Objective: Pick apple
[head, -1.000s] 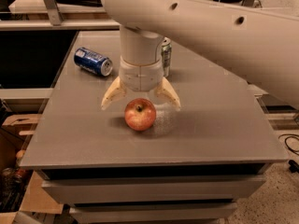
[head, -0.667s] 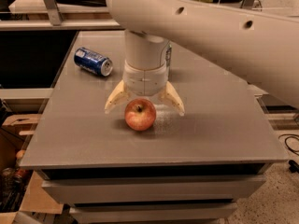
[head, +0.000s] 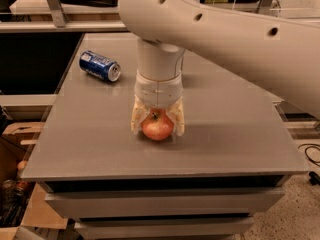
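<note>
Gripper (head: 157,128) hangs straight down over the apple (head: 157,125), its two pale fingers (head: 137,119) pressed against the apple's left and right sides, stem up between them. The apple sits on the tabletop (head: 240,144), about midway between the side edges and nearer the front edge. A blue can (head: 100,66) lies on its side toward the back left corner, well apart.

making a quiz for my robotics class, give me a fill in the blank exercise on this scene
1. The gripper has its fingers closed around the ____ apple, on the grey table.
2. The blue soda can lies on its ____.
3. In the camera view, the can lies farther back than the apple and to its ____.
Missing words: red; side; left.
</note>
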{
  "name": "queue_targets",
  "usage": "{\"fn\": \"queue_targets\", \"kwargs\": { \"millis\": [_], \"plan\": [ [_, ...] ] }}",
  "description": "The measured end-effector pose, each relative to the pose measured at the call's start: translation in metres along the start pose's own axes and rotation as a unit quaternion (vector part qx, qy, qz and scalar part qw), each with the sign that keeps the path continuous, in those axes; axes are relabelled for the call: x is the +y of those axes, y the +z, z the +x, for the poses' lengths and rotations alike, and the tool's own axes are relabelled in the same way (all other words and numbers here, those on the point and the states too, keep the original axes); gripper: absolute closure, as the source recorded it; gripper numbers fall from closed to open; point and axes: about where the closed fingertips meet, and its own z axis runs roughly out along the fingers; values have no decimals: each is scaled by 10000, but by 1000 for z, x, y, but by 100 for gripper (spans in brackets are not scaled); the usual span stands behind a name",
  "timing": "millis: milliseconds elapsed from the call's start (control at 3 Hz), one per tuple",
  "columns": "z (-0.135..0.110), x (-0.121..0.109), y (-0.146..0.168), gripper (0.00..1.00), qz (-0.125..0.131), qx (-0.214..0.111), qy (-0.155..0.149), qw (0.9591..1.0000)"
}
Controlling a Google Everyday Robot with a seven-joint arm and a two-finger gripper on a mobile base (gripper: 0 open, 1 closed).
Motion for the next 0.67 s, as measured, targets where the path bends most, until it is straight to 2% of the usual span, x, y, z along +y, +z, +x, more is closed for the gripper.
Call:
{"fn": "queue_targets", "kwargs": {
  "millis": [667],
  "plan": [
    [5,2,-6,83,7,20,-58,10000]
  ]
}}
